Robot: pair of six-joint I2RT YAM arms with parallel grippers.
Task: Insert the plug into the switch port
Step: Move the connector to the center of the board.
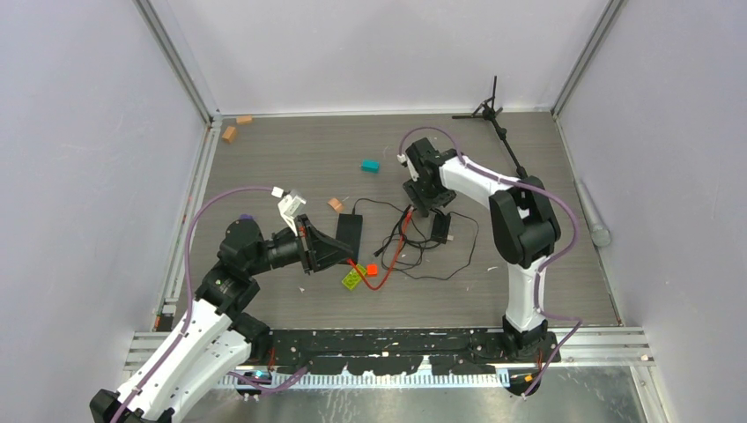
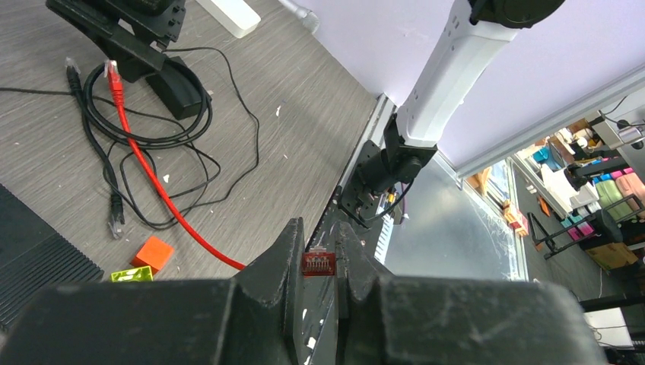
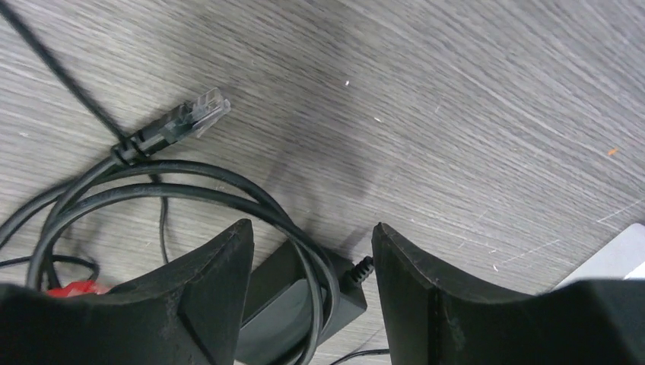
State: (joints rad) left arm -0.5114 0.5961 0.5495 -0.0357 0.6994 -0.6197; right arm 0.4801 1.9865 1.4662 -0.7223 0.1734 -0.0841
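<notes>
The plug (image 2: 318, 263), a small red connector, is pinched between the fingers of my left gripper (image 2: 321, 226), which is shut on it. Its red cable (image 2: 152, 179) runs back over the table to its other end (image 2: 112, 73). In the top view my left gripper (image 1: 335, 256) sits just left of the black switch's lower end; the ports do not show. My right gripper (image 3: 308, 228) stands open, one finger on each side of the black power brick (image 3: 304, 308), and is now closing. In the top view my right gripper (image 1: 429, 208) hovers by that brick (image 1: 440, 227).
A coiled black cable (image 3: 190, 179) with a clear connector (image 3: 201, 109) lies over the brick. An orange block (image 2: 154, 253) and a green block (image 2: 129, 275) lie near the red cable. A teal block (image 1: 370, 166), small brown blocks (image 1: 230, 134) and a black stand (image 1: 487, 109) sit farther back.
</notes>
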